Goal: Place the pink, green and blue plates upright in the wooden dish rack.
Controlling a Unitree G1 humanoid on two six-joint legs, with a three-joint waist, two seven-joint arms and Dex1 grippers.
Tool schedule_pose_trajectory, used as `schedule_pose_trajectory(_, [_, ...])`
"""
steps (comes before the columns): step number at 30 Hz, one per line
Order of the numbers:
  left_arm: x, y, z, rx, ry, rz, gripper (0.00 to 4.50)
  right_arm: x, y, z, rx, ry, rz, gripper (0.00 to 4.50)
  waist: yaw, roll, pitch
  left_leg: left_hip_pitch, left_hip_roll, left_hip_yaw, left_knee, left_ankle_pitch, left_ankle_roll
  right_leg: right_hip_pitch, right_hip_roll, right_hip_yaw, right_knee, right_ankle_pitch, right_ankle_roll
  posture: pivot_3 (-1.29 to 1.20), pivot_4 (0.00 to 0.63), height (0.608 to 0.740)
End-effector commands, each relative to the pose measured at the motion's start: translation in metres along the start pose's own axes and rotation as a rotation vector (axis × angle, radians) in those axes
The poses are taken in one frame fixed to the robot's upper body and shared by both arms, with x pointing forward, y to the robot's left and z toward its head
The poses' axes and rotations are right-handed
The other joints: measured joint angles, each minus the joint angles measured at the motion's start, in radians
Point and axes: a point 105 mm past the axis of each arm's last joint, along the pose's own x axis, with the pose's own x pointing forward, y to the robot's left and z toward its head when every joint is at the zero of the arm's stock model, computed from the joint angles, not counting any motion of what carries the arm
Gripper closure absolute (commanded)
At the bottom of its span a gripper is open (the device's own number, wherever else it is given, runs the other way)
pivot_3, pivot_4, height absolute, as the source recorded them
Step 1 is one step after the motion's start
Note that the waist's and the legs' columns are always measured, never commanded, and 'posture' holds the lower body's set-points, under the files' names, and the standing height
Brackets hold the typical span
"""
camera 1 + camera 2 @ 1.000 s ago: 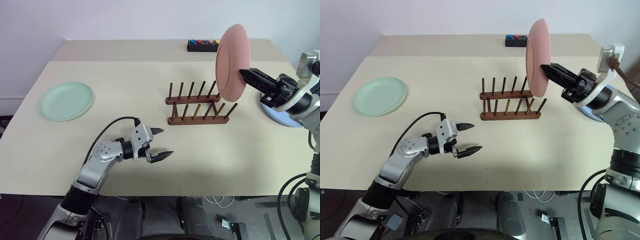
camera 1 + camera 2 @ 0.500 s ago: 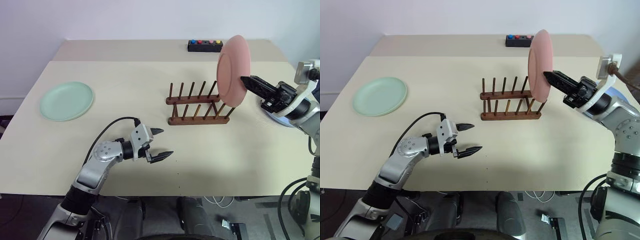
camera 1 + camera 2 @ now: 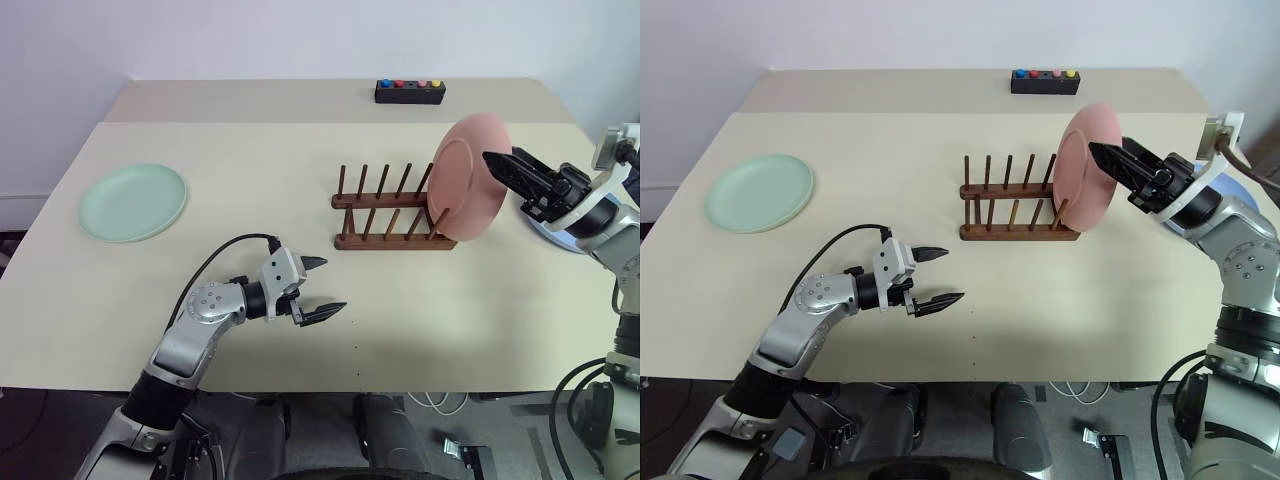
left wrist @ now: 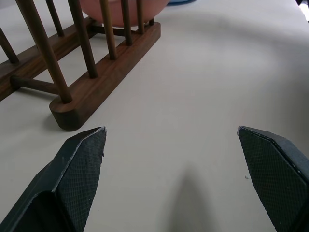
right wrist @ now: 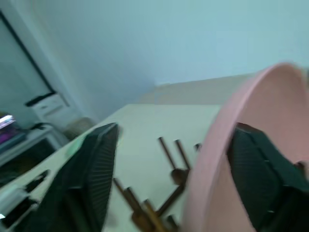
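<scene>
The pink plate [image 3: 465, 195] stands upright, leaning slightly, between the pegs at the right end of the wooden dish rack [image 3: 390, 215]. My right gripper [image 3: 492, 160] is at the plate's upper right rim, open, with the rim [image 5: 217, 169] between its spread fingers. The green plate [image 3: 133, 202] lies flat at the table's far left. Behind my right arm, a sliver of the blue plate [image 3: 560, 243] shows on the table. My left gripper [image 3: 322, 288] hovers open and empty in front of the rack's left end [image 4: 96, 72].
A black box with coloured buttons [image 3: 410, 92] sits at the back of the table [image 3: 250, 140], behind the rack. The rack's left slots hold nothing. The table's right edge is close to the blue plate.
The pink plate came down from above the rack into its right end slot. My right gripper followed it down and its fingers spread apart. The left arm stayed still.
</scene>
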Motion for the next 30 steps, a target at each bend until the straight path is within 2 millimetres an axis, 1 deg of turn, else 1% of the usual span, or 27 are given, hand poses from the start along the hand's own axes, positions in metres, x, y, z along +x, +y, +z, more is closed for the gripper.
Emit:
schedule_pose_trajectory(1, [-0.003,0.001,0.010,0.028,-0.028,0.011,0.00,-0.003,-0.004,0.042,-0.135,-0.160,-0.063,1.13,-0.001,0.000,0.000,0.000,0.000,0.000,0.000,0.000,0.000,0.000,0.000,0.000,0.000,0.000,0.000,0.00,0.150,0.730])
schedule_pose_trajectory(4, [-0.003,0.002,0.010,0.028,-0.027,0.015,0.00,-0.007,-0.008,0.057,-0.239,-0.210,-0.125,1.13,0.000,0.000,0.000,0.000,0.000,0.000,0.000,0.000,0.000,0.000,0.000,0.000,0.000,0.000,0.000,0.00,0.150,0.730])
schedule_pose_trajectory(7, [-0.005,0.004,0.009,0.027,-0.026,0.024,0.00,-0.011,-0.006,0.080,-0.380,-0.269,-0.179,1.13,0.000,0.000,0.000,0.000,0.000,0.000,0.000,0.000,0.000,0.000,0.000,0.000,0.000,0.000,0.000,0.00,0.150,0.730])
schedule_pose_trajectory(9, [-0.007,0.005,0.009,0.026,-0.026,0.033,0.00,-0.010,0.002,0.089,-0.410,-0.294,-0.158,1.13,0.000,0.000,0.000,0.000,0.000,0.000,0.000,0.000,0.000,-0.001,0.000,0.000,0.000,0.000,0.000,0.00,0.150,0.730])
schedule_pose_trajectory(10, [-0.008,0.007,0.010,0.024,-0.031,0.046,0.00,-0.005,0.013,0.091,-0.451,-0.274,-0.122,1.13,-0.001,0.001,0.000,0.000,0.000,0.000,0.000,0.000,0.000,-0.001,0.000,0.000,0.000,0.000,0.000,0.00,0.150,0.730])
schedule_pose_trajectory(11, [-0.011,0.012,0.012,0.020,-0.041,0.071,0.00,0.004,0.031,0.088,-0.517,-0.217,-0.049,1.13,-0.001,0.001,0.001,0.000,0.000,0.000,0.000,0.000,0.000,-0.001,0.000,0.000,0.000,0.000,0.000,0.00,0.150,0.730])
schedule_pose_trajectory(12, [-0.013,0.015,0.014,0.016,-0.048,0.088,0.00,0.010,0.043,0.083,-0.561,-0.173,0.003,1.13,-0.003,0.004,0.002,-0.001,0.000,0.000,0.000,0.000,0.000,-0.001,0.000,0.000,0.000,0.000,0.000,0.00,0.150,0.730])
schedule_pose_trajectory(13, [-0.018,0.024,0.018,0.005,-0.065,0.133,0.00,0.021,0.064,0.067,-0.615,-0.080,0.106,1.13,-0.004,0.005,0.002,-0.002,0.000,0.000,0.000,0.000,0.000,-0.003,0.000,0.000,0.001,0.000,0.000,0.00,0.150,0.730])
schedule_pose_trajectory(14, [-0.021,0.030,0.020,-0.004,-0.076,0.163,0.00,0.026,0.077,0.054,-0.642,-0.019,0.174,1.13,-0.006,0.005,0.002,-0.002,0.000,0.000,-0.001,0.000,0.000,-0.004,0.000,0.000,0.002,0.001,0.001,0.00,0.150,0.730])
schedule_pose_trajectory(15, [-0.023,0.034,0.022,-0.010,-0.083,0.181,0.00,0.029,0.085,0.046,-0.654,0.016,0.211,1.13,-0.008,0.005,0.002,-0.002,0.001,0.000,-0.001,0.000,0.000,-0.004,0.000,0.000,0.002,0.001,0.002,0.00,0.150,0.730])
schedule_pose_trajectory(17, [-0.031,0.044,0.025,-0.002,-0.092,0.233,0.00,0.036,0.096,0.021,-0.665,0.114,0.288,1.13,-0.007,0.004,0.001,-0.002,0.001,-0.001,-0.001,0.000,0.000,-0.004,0.001,0.000,0.002,0.001,0.003,0.00,0.150,0.730])
schedule_pose_trajectory(19, [-0.049,0.069,0.029,-0.001,-0.110,0.384,0.00,0.044,0.107,-0.011,-0.671,0.207,0.378,1.13,-0.005,0.004,0.001,-0.003,0.001,-0.001,0.000,0.000,0.000,-0.003,0.001,0.000,0.001,0.001,0.001,0.00,0.150,0.730])
schedule_pose_trajectory(21, [-0.065,0.086,0.033,-0.012,-0.133,0.497,0.00,0.046,0.114,-0.029,-0.671,0.245,0.432,1.13,-0.002,0.003,0.002,-0.003,0.001,0.000,0.001,0.000,0.000,-0.004,0.001,0.000,0.001,0.000,0.000,0.00,0.150,0.730])
schedule_pose_trajectory(22, [-0.070,0.091,0.035,-0.013,-0.143,0.528,0.00,0.047,0.115,-0.034,-0.671,0.253,0.446,1.13,-0.002,0.004,0.002,-0.003,0.001,0.000,0.001,0.000,0.000,-0.004,0.001,0.000,0.001,0.000,0.000,0.00,0.150,0.730])
schedule_pose_trajectory(24, [-0.108,0.121,0.040,0.027,-0.150,0.773,0.00,0.051,0.119,-0.052,-0.646,0.272,0.488,1.13,-0.001,0.003,0.002,-0.005,0.001,0.000,0.001,0.000,0.000,-0.005,0.001,0.000,0.001,0.001,0.002,0.00,0.150,0.730])
schedule_pose_trajectory(25, [-0.132,0.138,0.038,0.018,-0.132,0.924,0.00,0.053,0.121,-0.061,-0.641,0.284,0.505,1.13,0.000,0.003,0.002,-0.005,0.001,-0.001,0.001,0.000,0.000,-0.005,0.001,0.000,0.001,0.002,0.003,0.00,0.150,0.730])
schedule_pose_trajectory(26, [-0.149,0.148,0.036,0.009,-0.119,1.024,0.00,0.053,0.121,-0.067,-0.640,0.292,0.517,1.13,0.000,0.003,0.002,-0.005,0.001,-0.001,0.001,0.000,0.000,-0.005,0.001,-0.001,0.001,0.002,0.004,0.00,0.150,0.730])
schedule_pose_trajectory(27, [-0.161,0.154,0.034,0.004,-0.102,1.091,0.00,0.054,0.121,-0.070,-0.638,0.294,0.518,1.13,0.000,0.003,0.002,-0.005,0.001,-0.002,0.001,0.000,0.000,-0.005,0.001,-0.001,0.002,0.002,0.004,0.00,0.150,0.730])
schedule_pose_trajectory(28, [-0.178,0.160,0.032,0.001,-0.086,1.178,0.00,0.055,0.120,-0.073,-0.633,0.297,0.522,1.13,-0.001,0.003,0.002,-0.005,0.001,-0.002,0.001,0.000,0.000,-0.005,0.001,-0.002,0.002,0.002,0.004,0.00,0.150,0.730])
schedule_pose_trajectory(30, [-0.205,0.167,0.027,-0.028,-0.066,1.306,0.00,0.056,0.120,-0.077,-0.619,0.297,0.530,1.13,-0.001,0.003,0.002,-0.005,0.001,-0.002,0.001,0.000,0.000,-0.005,0.001,-0.002,0.001,0.002,0.004,0.00,0.150,0.730])
